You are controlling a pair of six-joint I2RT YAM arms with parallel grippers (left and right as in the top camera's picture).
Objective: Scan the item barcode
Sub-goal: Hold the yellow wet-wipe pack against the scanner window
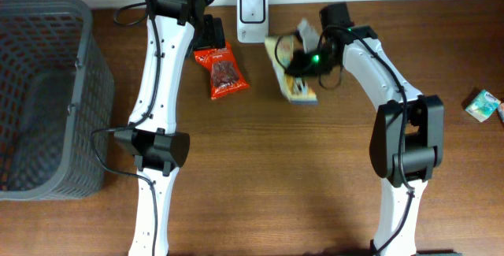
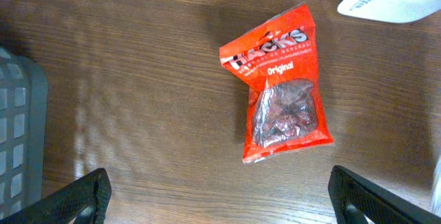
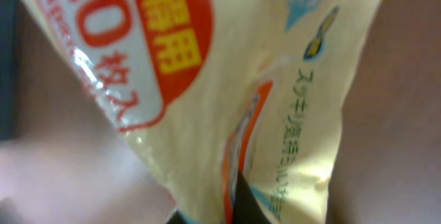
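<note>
One yellow packet (image 1: 298,89) | clenched in right end effector (image 1: 295,51) | near scanner (image 1: 253,17)

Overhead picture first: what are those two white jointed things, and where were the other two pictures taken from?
Those are two robot arms, left arm and right arm, each ending in a two-finger gripper. That picture looks down on the wooden table; the other two come from cameras on the wrists. On the table are a red bag of Hacks sweets, a grey plastic mesh basket, a white box-like device, probably the scanner, and a small green-and-white packet. The left gripper hangs open above the red bag. The right gripper is shut on a pale yellow printed packet, which fills its wrist picture.
</note>
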